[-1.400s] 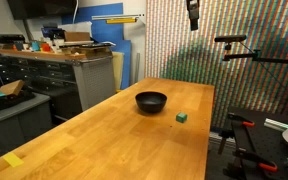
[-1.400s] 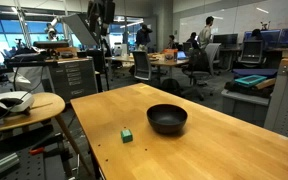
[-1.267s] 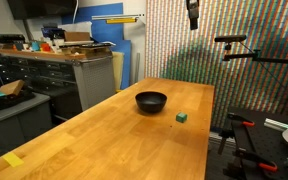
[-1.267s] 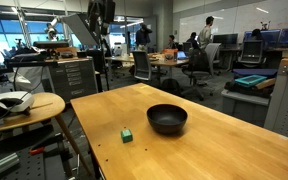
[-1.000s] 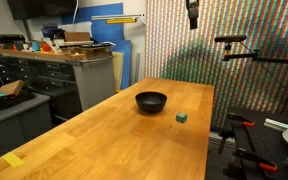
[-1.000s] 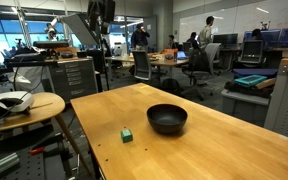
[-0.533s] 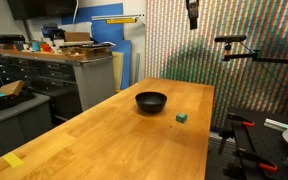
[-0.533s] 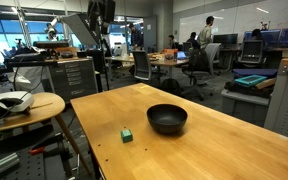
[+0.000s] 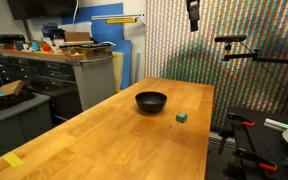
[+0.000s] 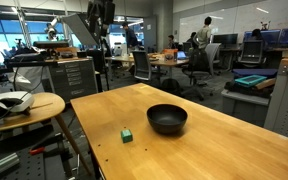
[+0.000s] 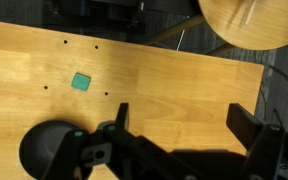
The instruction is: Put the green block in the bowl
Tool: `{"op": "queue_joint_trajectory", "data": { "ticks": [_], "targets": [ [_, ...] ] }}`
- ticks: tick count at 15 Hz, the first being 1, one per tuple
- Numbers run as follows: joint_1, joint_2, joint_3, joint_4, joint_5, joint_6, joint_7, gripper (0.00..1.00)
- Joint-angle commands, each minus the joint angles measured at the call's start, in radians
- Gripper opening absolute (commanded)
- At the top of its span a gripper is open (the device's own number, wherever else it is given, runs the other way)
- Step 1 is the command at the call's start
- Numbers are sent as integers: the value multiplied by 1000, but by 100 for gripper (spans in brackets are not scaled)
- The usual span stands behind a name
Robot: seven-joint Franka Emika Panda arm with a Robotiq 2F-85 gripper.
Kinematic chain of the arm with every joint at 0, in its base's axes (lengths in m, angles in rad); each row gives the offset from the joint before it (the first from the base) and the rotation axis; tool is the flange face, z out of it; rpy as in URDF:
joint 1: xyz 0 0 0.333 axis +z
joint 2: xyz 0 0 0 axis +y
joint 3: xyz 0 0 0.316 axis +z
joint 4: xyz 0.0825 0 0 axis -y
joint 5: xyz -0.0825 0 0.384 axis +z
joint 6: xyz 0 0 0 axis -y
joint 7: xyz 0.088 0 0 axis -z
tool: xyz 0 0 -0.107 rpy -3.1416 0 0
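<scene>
Wrist view looks down from high above the wooden table (image 11: 184, 75). Your gripper (image 11: 184, 128) is spread wide, with nothing between its fingers. The green block (image 11: 81, 81) lies bare on the wood toward the upper left. The bowl (image 11: 44, 150) sits at the lower left, near the block but clear of it.

In an exterior view the gripper (image 9: 193, 12) hangs at the top of the frame, well above the table (image 9: 104, 140). The green block (image 9: 182, 117) rests near the bowl (image 9: 151, 101) without touching it, on the side toward the table's edge.

In an exterior view the gripper (image 10: 104, 12) is hard to pick out against the background clutter. The green block (image 10: 127, 134) sits close to the table's edge, and the bowl (image 10: 167, 119) beside it looks empty.

You appear to be at the approach, with no grasp begun. Next you will likely need to descend over the cube and centre it between the open fingers. It is tiny, so line up carefully before you close.
</scene>
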Motion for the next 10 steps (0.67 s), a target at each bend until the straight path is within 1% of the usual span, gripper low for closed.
{"op": "queue_joint_trajectory", "data": {
  "ticks": [1, 6, 10],
  "targets": [
    [-13, -10, 5, -35, -6, 33, -50, 100],
    [-23, -21, 17, -143, -56, 162, -24, 100],
    [-28, -43, 34, -262, -105, 320, 52, 100]
  ]
}}
